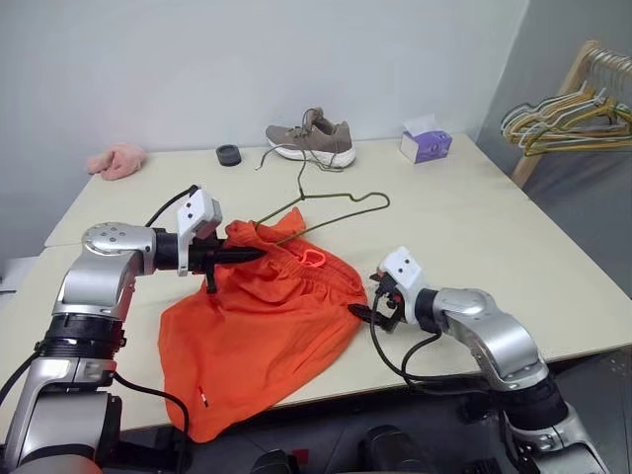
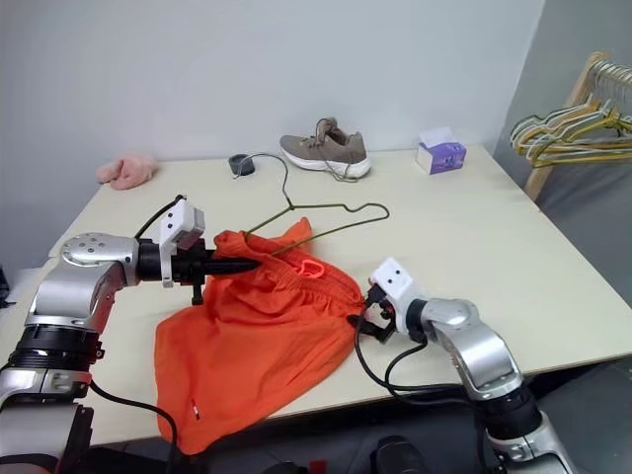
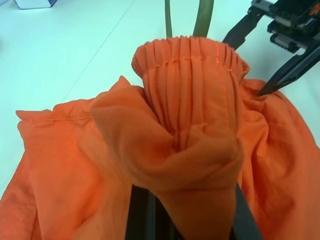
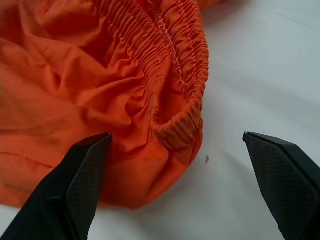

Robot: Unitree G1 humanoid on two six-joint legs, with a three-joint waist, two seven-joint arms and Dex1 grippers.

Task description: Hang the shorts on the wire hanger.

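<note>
The left pincer point(image 1: 252, 254) is clamped on a bunched part of the elastic waistband of the shorts point(image 1: 262, 331), lifting it off the surface point(image 1: 474, 227). From that grip the orange fabric spreads down over the near edge. The right pincer point(image 4: 187, 165) stands wide, its two fingers either side of the waistband's far corner, holding nothing. The wire hanger point(image 1: 336, 202) lies just beyond the left pincer's tip, one end under the raised fabric.
</note>
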